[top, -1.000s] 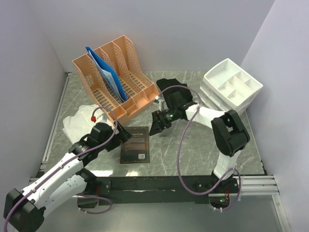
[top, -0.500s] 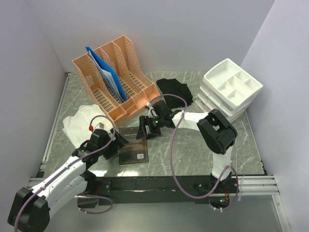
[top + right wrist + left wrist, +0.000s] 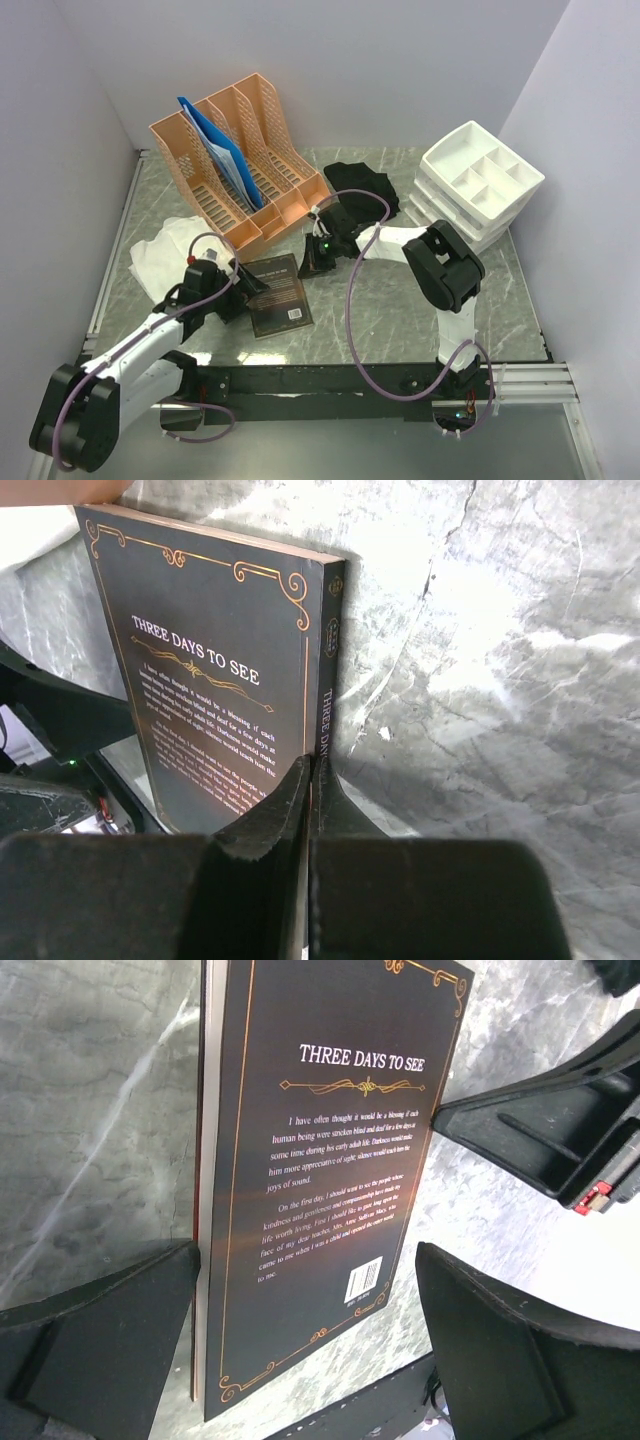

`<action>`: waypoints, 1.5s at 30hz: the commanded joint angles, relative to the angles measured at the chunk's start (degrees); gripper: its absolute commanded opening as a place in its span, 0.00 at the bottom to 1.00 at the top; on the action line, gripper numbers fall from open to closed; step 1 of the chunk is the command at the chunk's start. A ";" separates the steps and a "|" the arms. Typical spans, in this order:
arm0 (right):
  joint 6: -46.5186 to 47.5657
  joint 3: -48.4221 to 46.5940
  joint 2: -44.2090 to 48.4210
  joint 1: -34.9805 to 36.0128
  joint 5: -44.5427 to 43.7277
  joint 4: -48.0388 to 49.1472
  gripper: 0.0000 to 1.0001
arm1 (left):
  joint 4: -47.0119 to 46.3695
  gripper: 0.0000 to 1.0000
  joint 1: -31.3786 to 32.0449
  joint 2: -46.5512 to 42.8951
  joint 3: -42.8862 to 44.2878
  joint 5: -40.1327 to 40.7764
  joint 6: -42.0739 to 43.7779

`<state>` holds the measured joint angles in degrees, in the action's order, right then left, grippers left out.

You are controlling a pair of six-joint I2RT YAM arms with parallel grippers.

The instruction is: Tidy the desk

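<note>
Step in hand: both arms are closing in on the book (image 3: 278,293), which is lying flat on the tabletop left of the middle, toward the near edge; it looks as if the book is being set up for a lift.
Left gripper (image 3: 308,1260): its fingers are standing wide apart, straddling the book's left edge without gripping it.
Right gripper (image 3: 310,765): its fingers are pressing together, tips sitting at the book's spine edge; I cannot tell whether they are catching the cover.
Next move: it is probably calling for raising one edge so the spread fingers can clamp the book, then carrying it to the orange file rack (image 3: 235,165) at the far left corner.
The desk (image 3: 400,300): it is showing grey-green marble with white veins and a black rail along the near edge, spanning the whole floor of the view under both arms.
Also lying about: a white cloth (image 3: 165,250) near the left edge, a black cloth (image 3: 362,182) by the far edge, and a white organiser (image 3: 480,185) at the far right corner.
</note>
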<state>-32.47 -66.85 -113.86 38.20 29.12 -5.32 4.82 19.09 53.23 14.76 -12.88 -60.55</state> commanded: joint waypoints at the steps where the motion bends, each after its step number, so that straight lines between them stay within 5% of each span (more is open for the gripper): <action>1: 3.29 0.14 -4.52 1.53 -5.04 -4.70 0.00 | 8.00 0.99 0.16 5.03 0.52 3.74 2.01; 7: 3.90 -1.18 -5.67 1.71 -4.69 -6.01 0.00 | 8.21 1.00 0.24 9.69 2.90 3.76 4.12; 9: 3.99 -1.53 -5.93 1.79 -4.52 -6.37 0.00 | 3.99 0.91 0.24 11.36 2.38 0.69 4.74; 15: 5.04 -1.88 -5.32 2.32 -4.60 -6.80 0.00 | -8.42 0.23 0.24 14.36 1.32 -7.77 6.06; 19: 6.36 -2.14 -4.53 2.85 -4.60 -7.24 0.00 | -7.64 0.01 0.24 11.29 2.72 -6.89 7.64; 26: 12.33 -1.00 1.44 2.85 -6.45 -8.38 0.01 | -5.00 0.01 0.24 2.77 3.96 -5.92 7.30; 30: 24.68 -3.46 6.71 1.02 -3.47 -12.51 0.15 | -6.22 0.01 0.24 -0.76 2.73 -6.45 3.96; 33: 37.59 -6.44 10.40 -2.67 8.55 -18.57 0.51 | -7.28 0.01 0.24 -3.39 2.64 -7.42 1.50; 34: 40.00 -6.97 11.37 -3.56 13.89 -19.98 0.88 | -7.63 0.01 0.24 -4.09 2.72 -8.29 0.54; 35: 41.85 -7.15 12.43 -4.96 16.12 -21.47 0.99 | -8.33 0.01 0.24 -4.97 2.81 -8.73 0.26; 41: 42.92 -1.54 22.62 -11.12 27.08 -17.34 1.00 | -9.04 0.01 0.24 -5.69 5.80 -10.76 -2.37; 45: 61.05 -2.58 26.05 -5.43 24.79 -30.43 1.00 | -12.01 0.01 0.24 -3.41 7.73 -11.46 -9.47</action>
<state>10.66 -69.76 -91.53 26.46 50.06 -24.12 1.08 19.42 48.75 17.76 -21.47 -62.61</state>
